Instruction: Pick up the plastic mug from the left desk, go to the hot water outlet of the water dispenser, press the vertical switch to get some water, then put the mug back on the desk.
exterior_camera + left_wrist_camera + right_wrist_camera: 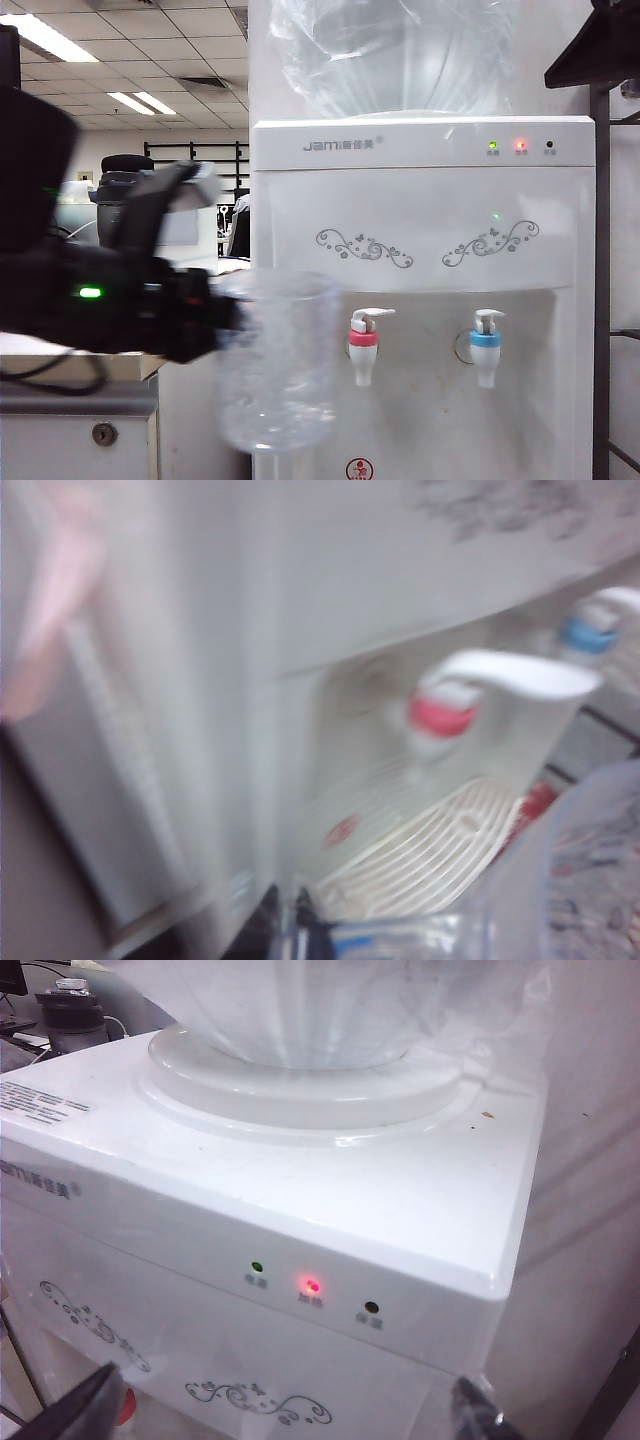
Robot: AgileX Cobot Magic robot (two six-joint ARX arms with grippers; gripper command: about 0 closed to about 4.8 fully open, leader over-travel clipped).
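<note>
Office ceiling lights and a pale desk (60,368) sit behind everything, with the white water dispenser (420,300) filling most of the view. Left gripper (225,318) has its jaws clenched on the clear plastic mug (275,360), holding it up off the desk, just left of the red-collared hot tap (363,350) and its little white lever (370,316). Mug's blurry. Right gripper (285,1405) hangs up by the dispenser's top front edge, above the indicator lights (312,1286), jaws spread wide, gripping nothing.
</note>
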